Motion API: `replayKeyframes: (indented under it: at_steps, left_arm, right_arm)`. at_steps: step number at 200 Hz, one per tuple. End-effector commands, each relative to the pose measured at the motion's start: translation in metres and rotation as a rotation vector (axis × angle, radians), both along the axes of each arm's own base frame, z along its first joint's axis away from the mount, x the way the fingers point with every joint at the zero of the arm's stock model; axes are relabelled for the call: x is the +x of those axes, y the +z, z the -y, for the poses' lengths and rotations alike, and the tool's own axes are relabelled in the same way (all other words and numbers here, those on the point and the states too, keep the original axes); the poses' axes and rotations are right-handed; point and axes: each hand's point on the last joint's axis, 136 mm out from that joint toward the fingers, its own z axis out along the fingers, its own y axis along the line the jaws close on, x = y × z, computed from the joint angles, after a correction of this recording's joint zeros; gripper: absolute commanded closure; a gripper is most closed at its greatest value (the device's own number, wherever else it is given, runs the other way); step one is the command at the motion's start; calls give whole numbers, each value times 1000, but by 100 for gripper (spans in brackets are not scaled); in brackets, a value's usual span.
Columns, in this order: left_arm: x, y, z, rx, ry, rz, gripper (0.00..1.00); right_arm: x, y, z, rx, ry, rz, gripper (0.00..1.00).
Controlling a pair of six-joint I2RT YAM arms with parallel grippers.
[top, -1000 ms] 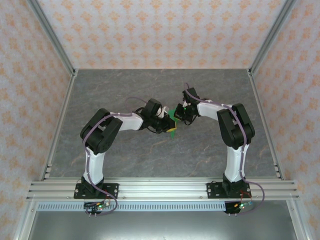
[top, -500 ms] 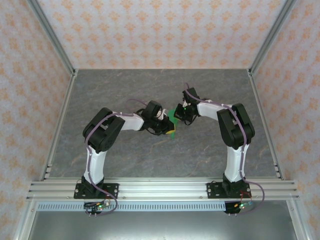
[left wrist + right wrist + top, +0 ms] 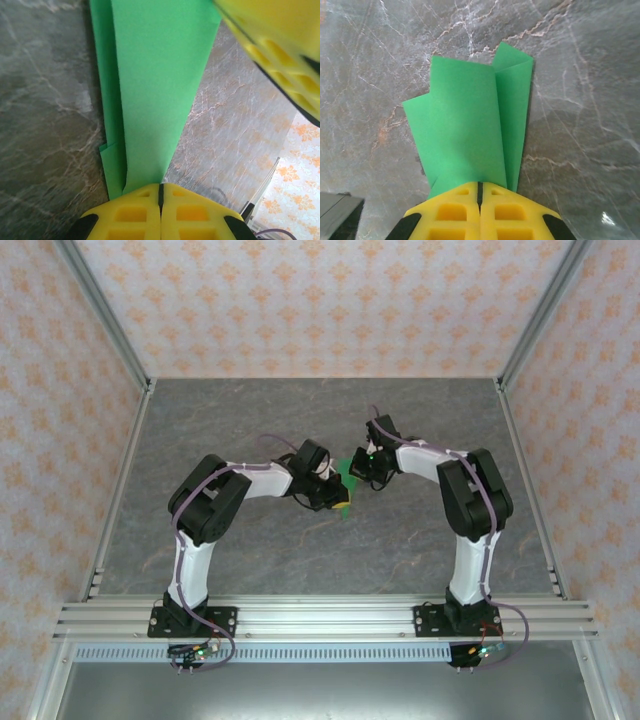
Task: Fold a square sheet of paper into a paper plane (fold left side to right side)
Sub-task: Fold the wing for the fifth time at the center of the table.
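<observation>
The green square sheet of paper (image 3: 346, 468) is folded lengthwise into overlapping layers and hangs between my two grippers near the table's middle. My left gripper (image 3: 341, 501) is shut on one end of it. In the left wrist view the paper (image 3: 155, 80) runs up from the closed yellow fingertips (image 3: 160, 186), with a narrower layer along its left side. My right gripper (image 3: 357, 470) is shut on the other end. In the right wrist view the paper (image 3: 470, 130) fans away from the closed tips (image 3: 480, 184) over the table, its far corners overlapping unevenly.
The grey marble table (image 3: 300, 420) lies under the paper, with patterned walls and metal frame posts (image 3: 110, 340) around it. A yellow finger of my right gripper (image 3: 280, 50) shows at the top right of the left wrist view, close to the paper.
My left gripper's jaws have closed the last small gap onto the paper, and its wrist has edged slightly right. The right arm has barely moved.
</observation>
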Motion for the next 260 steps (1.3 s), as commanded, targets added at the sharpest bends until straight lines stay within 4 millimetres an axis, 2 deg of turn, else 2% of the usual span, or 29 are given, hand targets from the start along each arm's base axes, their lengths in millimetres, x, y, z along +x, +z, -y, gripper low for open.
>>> replayKeyframes:
  at_steps: [1, 30, 55, 92, 121, 183, 260]
  left_arm:
    - [-27, -43, -19, 151, -4, -128, 95]
    - [-29, -48, -18, 167, -6, -145, 96]
    - [-30, -50, -19, 176, -1, -148, 97]
    - [-30, -51, -21, 186, 3, -152, 98]
    - [-30, -51, -21, 189, 5, -154, 98]
    - [-30, -52, -23, 199, 10, -158, 99]
    - [-34, -56, -26, 213, 11, -173, 100]
  right_arm:
    - [-1, 28, 7, -18, -1, 78, 98]
    - [-13, 35, 9, 6, 4, 88, 99]
    - [-24, 33, -5, 98, 21, 76, 100]
    - [-36, 22, -21, 157, 43, 51, 100]
    - [-38, 13, -26, 182, 40, 38, 100]
    - [-41, -3, -26, 179, 50, 10, 100]
    - [-33, -27, -7, 11, 64, 29, 100]
